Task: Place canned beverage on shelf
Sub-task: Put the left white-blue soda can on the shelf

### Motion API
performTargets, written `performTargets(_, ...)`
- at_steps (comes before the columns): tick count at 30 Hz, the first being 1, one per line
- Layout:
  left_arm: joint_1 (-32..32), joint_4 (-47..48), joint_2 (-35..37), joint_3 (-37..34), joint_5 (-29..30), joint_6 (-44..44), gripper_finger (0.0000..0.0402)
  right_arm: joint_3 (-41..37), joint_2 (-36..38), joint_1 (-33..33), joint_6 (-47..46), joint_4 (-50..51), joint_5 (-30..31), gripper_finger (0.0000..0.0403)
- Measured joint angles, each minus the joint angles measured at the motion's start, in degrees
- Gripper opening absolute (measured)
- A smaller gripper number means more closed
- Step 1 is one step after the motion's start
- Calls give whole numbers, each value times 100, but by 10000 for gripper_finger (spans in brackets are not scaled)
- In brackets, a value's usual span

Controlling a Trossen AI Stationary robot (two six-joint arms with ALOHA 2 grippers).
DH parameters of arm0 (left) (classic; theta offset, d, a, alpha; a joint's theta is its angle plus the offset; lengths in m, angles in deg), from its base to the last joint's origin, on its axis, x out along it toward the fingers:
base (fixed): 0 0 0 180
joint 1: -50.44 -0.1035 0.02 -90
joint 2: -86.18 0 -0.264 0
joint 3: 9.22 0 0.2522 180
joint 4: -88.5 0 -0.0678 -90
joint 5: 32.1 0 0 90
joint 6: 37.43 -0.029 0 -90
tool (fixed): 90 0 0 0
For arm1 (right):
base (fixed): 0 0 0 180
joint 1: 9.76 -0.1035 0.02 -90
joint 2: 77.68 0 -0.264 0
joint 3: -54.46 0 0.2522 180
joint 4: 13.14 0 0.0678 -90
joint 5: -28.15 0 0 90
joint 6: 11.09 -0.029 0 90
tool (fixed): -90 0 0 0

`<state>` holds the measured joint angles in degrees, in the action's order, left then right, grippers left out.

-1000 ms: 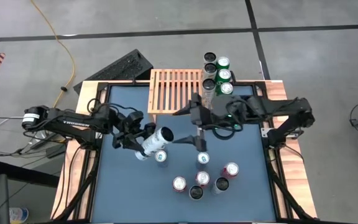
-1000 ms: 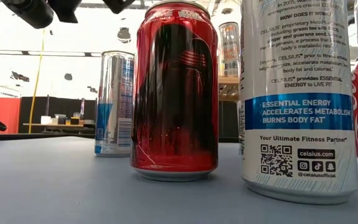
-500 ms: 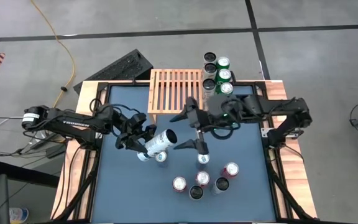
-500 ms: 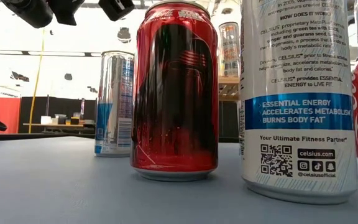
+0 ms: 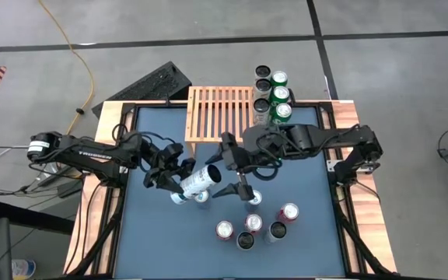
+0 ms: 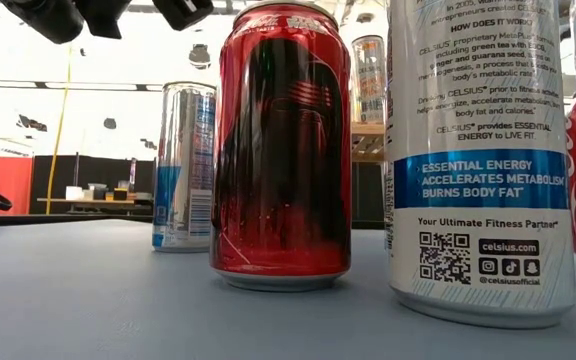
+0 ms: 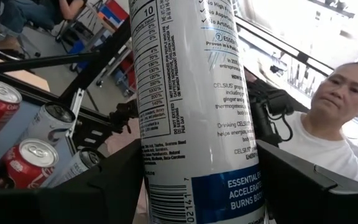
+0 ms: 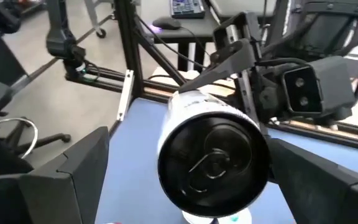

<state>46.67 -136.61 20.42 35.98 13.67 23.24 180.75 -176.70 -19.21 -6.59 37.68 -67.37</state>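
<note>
A tall white can [image 5: 197, 180] is lifted over the blue table, shut in my left gripper [image 5: 174, 177]; it fills the left wrist view as the white can [image 7: 197, 106]. My right gripper [image 5: 230, 167] is open. Its two fingers stand on either side of the can's top end [image 8: 213, 163] without touching it. The light-wood slatted shelf [image 5: 219, 113] stands at the table's far edge with cans on its right end. In the low view only dark arm parts show at the upper left. My left gripper pinches the can's side wall [image 7: 166, 186] between its two fingers [image 7: 114, 190], on the half nearer the can's bottom end. The fingers come from the table's left and lie across the can. The can is clear of the table, tilted, its top end toward my right gripper.
Several cans [image 5: 253, 224] stand near the table's front middle, seen close up in the low view as a red can [image 6: 283, 150] and a white can [image 6: 478, 150]. More cans [image 5: 274, 93] stand on the shelf's right end. A keyboard [image 5: 150, 84] lies beyond the far left edge. A person [image 7: 334, 130] is in front of the table.
My right gripper has come down and toward the table's front edge, up to the held can's top end, staying open. My left gripper has kept its place with the can.
</note>
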Motion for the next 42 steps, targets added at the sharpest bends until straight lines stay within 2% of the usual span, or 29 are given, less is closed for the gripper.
performTargets(4,2,2,0,0,-1,4,263,0,-2,19,-39,-16,-89,359)
performTargets(9,2,24,0,0,46,2,263,0,-4,24,88,26,-82,297)
performTargets(15,2,27,2,0,59,15,263,2,-3,63,200,44,-65,247)
performTargets(22,2,59,2,-4,52,20,263,13,-50,116,376,129,-79,141)
performTargets(32,2,43,3,65,170,134,269,39,14,121,410,120,28,139)
performTargets(39,-11,-6,9,90,605,264,289,538,-4,197,486,542,193,139)
performTargets(42,-7,-42,9,92,594,284,291,732,-15,238,507,665,245,139)
